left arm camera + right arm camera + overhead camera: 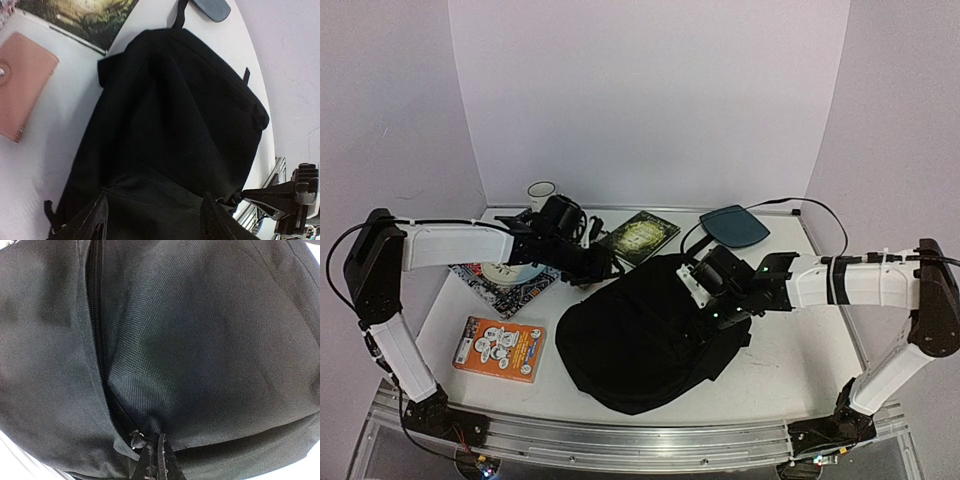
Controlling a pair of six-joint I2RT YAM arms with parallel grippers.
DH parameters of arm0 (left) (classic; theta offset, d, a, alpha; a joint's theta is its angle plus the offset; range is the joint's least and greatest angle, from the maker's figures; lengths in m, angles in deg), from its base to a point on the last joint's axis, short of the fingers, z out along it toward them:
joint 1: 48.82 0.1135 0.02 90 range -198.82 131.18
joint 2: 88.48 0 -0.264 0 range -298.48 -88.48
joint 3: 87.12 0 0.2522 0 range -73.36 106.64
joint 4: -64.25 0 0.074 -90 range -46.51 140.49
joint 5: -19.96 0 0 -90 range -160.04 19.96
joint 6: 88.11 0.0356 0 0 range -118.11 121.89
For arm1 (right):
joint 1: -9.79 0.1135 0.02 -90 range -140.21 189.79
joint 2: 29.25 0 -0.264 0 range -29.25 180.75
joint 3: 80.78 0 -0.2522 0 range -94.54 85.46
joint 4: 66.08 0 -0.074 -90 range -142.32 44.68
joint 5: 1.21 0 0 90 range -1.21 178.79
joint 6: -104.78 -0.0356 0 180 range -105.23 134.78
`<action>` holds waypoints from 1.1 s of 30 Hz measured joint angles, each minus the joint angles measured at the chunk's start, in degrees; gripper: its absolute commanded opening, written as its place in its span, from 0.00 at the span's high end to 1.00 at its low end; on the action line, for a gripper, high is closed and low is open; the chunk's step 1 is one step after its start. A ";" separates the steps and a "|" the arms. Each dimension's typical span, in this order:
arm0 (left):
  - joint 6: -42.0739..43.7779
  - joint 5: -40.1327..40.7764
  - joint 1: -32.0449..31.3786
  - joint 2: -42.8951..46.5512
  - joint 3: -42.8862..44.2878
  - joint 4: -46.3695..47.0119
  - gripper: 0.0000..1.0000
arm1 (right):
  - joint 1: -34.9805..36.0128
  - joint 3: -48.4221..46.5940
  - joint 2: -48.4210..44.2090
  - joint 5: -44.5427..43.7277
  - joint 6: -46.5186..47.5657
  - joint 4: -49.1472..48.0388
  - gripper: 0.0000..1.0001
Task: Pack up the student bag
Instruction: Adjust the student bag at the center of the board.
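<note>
Top external: spotting the student bag (630, 350) slumping mid-table toward the near edge, right gripper (700, 295) pressing shut into its far-right end, left gripper (608, 270) hanging wide open beside its far-left end.

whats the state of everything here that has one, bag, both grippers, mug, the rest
floppy black fabric backpack: lying slumped, visible zip closed
left gripper: open, above the backpack
right gripper: shut, tips at the slider; whether it pinches it is unclear
white mug: upright
dark green book: closed, lying flat
pink wallet: closed, lying flat
orange box: lying flat
</note>
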 measured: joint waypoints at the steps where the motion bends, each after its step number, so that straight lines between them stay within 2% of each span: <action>1: -1.06 -0.46 -0.72 -1.19 0.07 0.01 0.36 | 0.00 0.00 0.02 0.00 0.01 0.00 1.00; 7: -5.24 -1.92 -2.42 -8.15 2.17 -0.23 0.35 | 0.11 0.00 0.05 0.01 0.40 -0.05 1.00; 13: -6.88 -2.68 -2.44 -10.02 4.83 -0.18 0.38 | 0.11 0.00 0.05 -0.02 0.77 -0.13 1.00; 19: -7.76 -2.61 -2.44 -12.09 5.94 -0.08 0.57 | 0.11 0.00 0.05 0.00 1.29 -0.15 1.00; 25: -8.13 -1.93 -2.55 -14.47 7.07 -0.12 0.96 | 0.11 0.00 0.05 0.26 1.48 -0.17 1.00; 27: -8.01 -1.66 -2.55 -15.06 7.63 -0.24 1.00 | 0.11 0.02 0.03 0.53 1.48 -0.20 1.00; 33: -8.14 -1.86 -0.88 -15.41 8.31 -0.16 1.00 | 0.24 2.03 -1.59 1.61 1.24 -0.61 1.00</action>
